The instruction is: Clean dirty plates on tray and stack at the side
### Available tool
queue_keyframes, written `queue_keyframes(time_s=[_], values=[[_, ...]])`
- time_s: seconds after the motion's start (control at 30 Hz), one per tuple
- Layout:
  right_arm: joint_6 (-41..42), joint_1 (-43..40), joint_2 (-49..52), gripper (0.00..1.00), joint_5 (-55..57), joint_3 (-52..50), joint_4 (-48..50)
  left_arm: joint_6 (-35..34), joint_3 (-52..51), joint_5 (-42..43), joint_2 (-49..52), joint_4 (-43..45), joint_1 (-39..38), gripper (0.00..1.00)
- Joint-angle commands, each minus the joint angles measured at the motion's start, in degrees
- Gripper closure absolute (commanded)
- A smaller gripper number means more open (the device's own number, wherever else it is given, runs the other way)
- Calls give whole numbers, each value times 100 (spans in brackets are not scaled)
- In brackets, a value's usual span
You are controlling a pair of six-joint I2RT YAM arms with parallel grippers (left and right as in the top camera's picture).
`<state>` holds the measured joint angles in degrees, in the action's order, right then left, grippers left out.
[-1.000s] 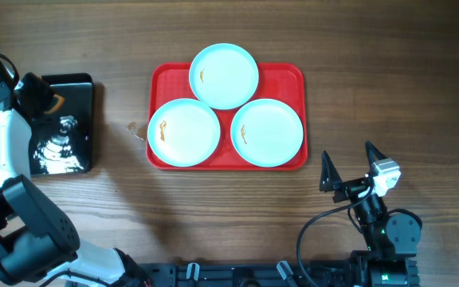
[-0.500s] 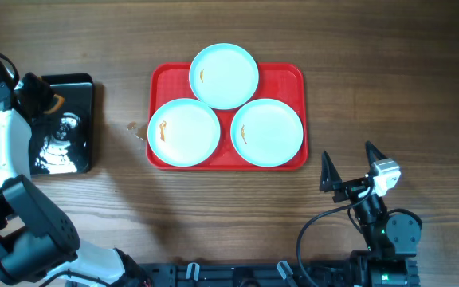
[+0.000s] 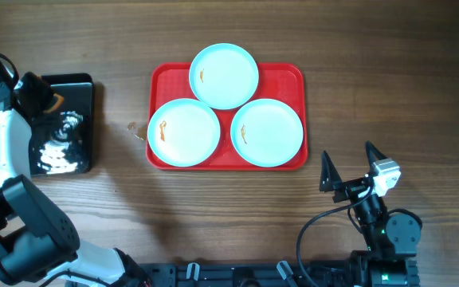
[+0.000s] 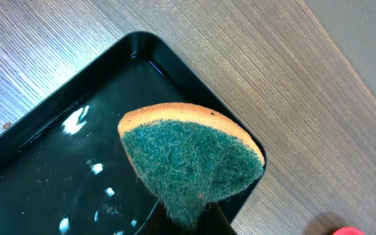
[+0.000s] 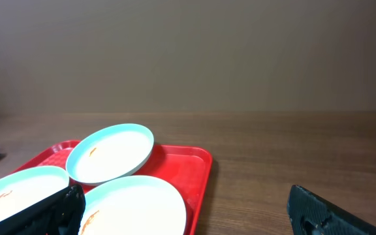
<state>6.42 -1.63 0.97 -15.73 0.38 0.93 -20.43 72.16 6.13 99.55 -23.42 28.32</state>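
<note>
Three plates (image 3: 224, 76) lie at three o'clock from the left hand (image 4: 188, 220), which pinches a sponge (image 4: 194, 156). Press it flat across the orange smears (image 3: 202, 76). The right hand (image 3: 347, 153) is spread.

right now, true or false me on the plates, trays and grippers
1. All three plates are on the red tray. True.
2. The left gripper is empty. False: it pinches a sponge above the black tray.
3. The right gripper is open and off the red tray. True.
4. Only one plate is dirty. False: all three are smeared orange.
</note>
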Motion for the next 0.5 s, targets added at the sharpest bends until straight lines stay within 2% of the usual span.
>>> queue_keyframes(time_s=[0.0,0.47], values=[[66,-22,7,0,76,-9,31,92,-4,90,61,52,48,96],[68,-22,7,0,76,-9,28,94,-4,90,68,98,48,96]])
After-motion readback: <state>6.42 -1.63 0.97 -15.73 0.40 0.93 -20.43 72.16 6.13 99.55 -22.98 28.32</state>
